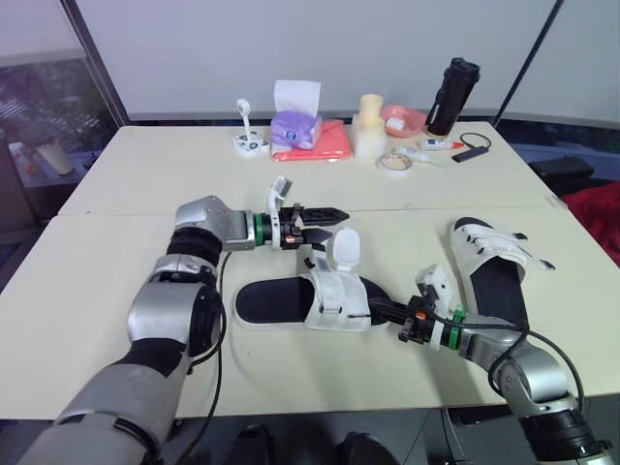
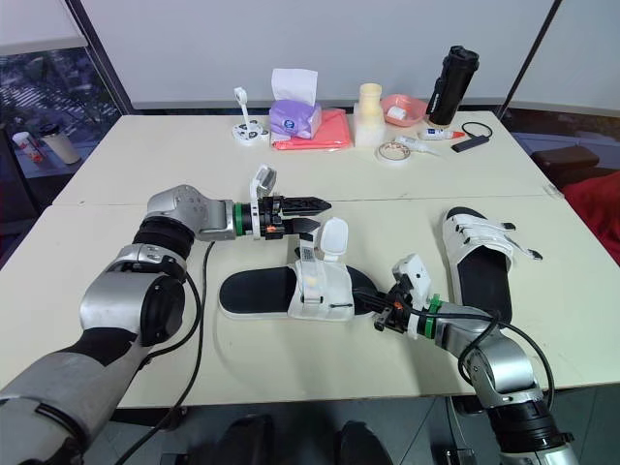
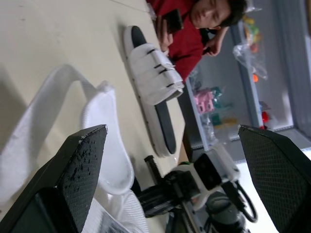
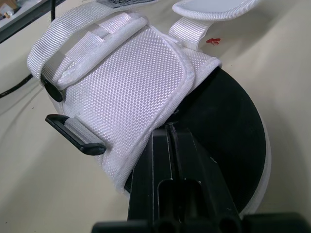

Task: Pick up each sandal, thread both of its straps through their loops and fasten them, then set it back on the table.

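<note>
A black-soled sandal with white straps (image 1: 310, 300) lies in the middle of the table (image 1: 116, 271). One of its straps (image 1: 346, 247) stands up loose. My left gripper (image 1: 325, 218) hovers open just above and to the left of that strap, fingers (image 3: 82, 165) wide apart. My right gripper (image 1: 380, 311) is shut, its fingertips (image 4: 167, 131) pressed against the edge of the sandal's white upper (image 4: 131, 82), beside a black loop (image 4: 75, 133). A second sandal (image 1: 494, 266) lies to the right, its straps across the top.
At the table's far side stand a tissue box (image 1: 295, 121), a pink folder (image 1: 315, 143), a tape roll (image 1: 394, 164), a black bottle (image 1: 452, 95) and a black cable (image 1: 473, 145). A person in red (image 3: 194, 29) sits beyond the right edge.
</note>
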Robot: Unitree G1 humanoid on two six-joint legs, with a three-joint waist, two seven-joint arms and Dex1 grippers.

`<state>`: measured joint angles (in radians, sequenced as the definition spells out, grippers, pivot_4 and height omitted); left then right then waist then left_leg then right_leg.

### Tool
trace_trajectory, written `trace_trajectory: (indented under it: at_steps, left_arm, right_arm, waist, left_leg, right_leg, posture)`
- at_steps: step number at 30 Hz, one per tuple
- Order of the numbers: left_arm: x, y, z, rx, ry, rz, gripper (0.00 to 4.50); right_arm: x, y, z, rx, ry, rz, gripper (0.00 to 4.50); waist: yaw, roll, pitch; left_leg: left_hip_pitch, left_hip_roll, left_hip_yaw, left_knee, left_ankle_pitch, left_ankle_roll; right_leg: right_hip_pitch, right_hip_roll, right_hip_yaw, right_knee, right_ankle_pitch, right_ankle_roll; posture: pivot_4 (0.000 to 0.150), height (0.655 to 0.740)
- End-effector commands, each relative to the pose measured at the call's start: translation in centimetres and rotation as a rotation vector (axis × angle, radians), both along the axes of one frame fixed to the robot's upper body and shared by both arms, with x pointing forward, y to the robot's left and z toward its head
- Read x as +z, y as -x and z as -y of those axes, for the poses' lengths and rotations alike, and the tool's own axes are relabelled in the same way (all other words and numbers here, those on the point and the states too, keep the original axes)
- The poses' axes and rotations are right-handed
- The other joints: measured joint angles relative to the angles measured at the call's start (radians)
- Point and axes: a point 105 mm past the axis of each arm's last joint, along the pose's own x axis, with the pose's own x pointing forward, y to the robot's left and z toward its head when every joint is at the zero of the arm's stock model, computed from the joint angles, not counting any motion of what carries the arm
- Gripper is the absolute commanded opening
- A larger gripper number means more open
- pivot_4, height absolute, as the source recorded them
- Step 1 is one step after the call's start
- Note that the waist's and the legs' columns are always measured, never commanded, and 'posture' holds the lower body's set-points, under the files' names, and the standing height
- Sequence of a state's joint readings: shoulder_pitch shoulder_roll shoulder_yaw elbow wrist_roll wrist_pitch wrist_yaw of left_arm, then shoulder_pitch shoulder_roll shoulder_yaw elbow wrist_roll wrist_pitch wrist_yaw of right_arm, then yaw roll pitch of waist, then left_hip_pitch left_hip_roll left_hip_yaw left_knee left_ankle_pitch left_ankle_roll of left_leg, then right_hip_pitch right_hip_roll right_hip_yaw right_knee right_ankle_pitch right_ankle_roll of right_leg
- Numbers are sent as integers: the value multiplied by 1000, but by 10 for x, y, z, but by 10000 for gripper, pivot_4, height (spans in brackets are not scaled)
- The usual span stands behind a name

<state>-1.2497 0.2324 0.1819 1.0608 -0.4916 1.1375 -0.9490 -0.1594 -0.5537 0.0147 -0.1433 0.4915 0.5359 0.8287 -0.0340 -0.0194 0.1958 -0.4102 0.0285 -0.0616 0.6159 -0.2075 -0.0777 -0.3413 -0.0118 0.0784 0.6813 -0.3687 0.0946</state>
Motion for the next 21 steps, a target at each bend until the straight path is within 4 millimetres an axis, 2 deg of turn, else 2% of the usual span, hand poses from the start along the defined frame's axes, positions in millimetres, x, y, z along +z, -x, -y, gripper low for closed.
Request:
trace_trajectory:
  at_steps: [1,8,21]
  left_arm:
    - [14,-7,-1,28,7,61,44540]
    - [11,-12,-2,62,-14,83,44540]
    - [9,-14,32,48,-35,134,44540]
  right_arm:
    - [-16,0,6,-51,36,-50,0]
    - [-17,-1,6,-57,31,-52,0]
    - [-17,-8,6,-103,27,-25,0]
  waist:
    - [-3,0,0]
    - [-7,0,0]
    - [-11,0,0]
  left_leg:
    - [0,0,0,0,0,0]
    - [0,0,0,0,0,0]
    - [0,0,0,0,0,0]
  right_leg:
    - [0,0,0,0,0,0]
    - [0,0,0,0,0,0]
    - [0,0,0,0,0,0]
  posture:
    - [1500,7400]
    - [1500,7400]
    - [1500,7400]
